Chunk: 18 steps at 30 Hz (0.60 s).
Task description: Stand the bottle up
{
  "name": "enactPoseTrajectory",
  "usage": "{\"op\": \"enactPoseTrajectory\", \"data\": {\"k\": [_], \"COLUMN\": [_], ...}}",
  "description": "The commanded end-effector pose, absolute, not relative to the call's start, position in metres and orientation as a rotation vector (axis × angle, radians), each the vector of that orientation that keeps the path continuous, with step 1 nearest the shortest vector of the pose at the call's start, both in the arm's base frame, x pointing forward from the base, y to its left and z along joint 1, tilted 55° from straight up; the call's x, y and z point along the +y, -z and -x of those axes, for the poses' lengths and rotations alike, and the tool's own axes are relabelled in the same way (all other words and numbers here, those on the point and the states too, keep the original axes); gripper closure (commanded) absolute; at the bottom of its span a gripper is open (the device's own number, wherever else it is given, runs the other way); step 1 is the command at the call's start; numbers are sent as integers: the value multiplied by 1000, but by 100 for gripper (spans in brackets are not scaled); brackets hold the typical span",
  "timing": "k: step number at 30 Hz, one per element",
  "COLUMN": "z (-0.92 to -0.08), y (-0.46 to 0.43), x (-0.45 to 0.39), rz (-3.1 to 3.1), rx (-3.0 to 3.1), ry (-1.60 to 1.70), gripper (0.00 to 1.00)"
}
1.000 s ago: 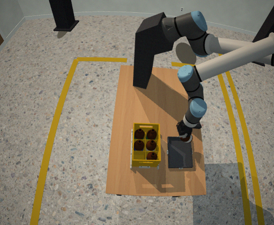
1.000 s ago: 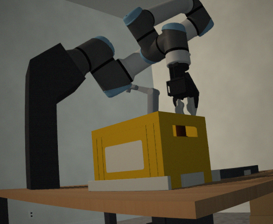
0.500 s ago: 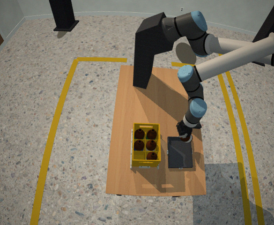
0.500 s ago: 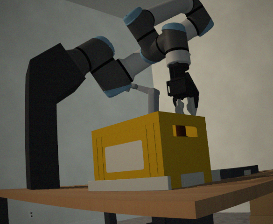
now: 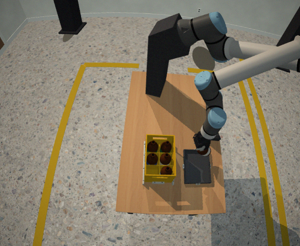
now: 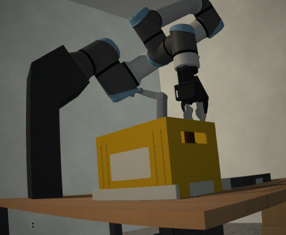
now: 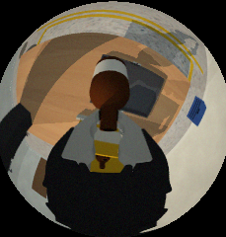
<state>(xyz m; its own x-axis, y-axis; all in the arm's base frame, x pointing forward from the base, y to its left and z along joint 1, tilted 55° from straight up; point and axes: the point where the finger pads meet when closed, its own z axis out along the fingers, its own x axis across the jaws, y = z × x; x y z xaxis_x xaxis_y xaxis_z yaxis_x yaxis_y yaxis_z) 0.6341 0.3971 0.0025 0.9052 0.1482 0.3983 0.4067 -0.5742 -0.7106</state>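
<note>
My gripper (image 5: 201,148) (image 6: 195,117) (image 7: 109,111) is shut on the neck of a brown bottle (image 5: 203,151) (image 7: 109,92) with a white band. The bottle hangs below the fingers, over the back right edge of the dark tray (image 5: 192,176) (image 6: 244,180) (image 7: 146,105). In the exterior view the crate hides the bottle, so its exact tilt is unclear. The yellow crate (image 5: 159,179) (image 6: 196,164) (image 7: 107,148) stands left of the tray. Several brown bottles stand in its compartments; the front left compartment is empty.
The black robot pedestal (image 5: 158,58) (image 6: 44,131) stands at the back of the wooden table (image 5: 139,105) (image 6: 138,209). Pale strips (image 5: 144,164) (image 6: 135,193) lie along the crate's base. The crate's raised walls and its neighbouring bottles (image 5: 165,159) bound the empty compartment.
</note>
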Motion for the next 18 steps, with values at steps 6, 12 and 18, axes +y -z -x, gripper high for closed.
{"op": "enactPoseTrajectory", "data": {"k": [6,12,18], "z": [-635,-635,-635], "y": [-3,-3,-3], "x": [397,397,397], "rz": [2179,2178,2173], "rx": [-395,-405,-442], "ry": [373,378,396], "gripper": [100,100,100]}}
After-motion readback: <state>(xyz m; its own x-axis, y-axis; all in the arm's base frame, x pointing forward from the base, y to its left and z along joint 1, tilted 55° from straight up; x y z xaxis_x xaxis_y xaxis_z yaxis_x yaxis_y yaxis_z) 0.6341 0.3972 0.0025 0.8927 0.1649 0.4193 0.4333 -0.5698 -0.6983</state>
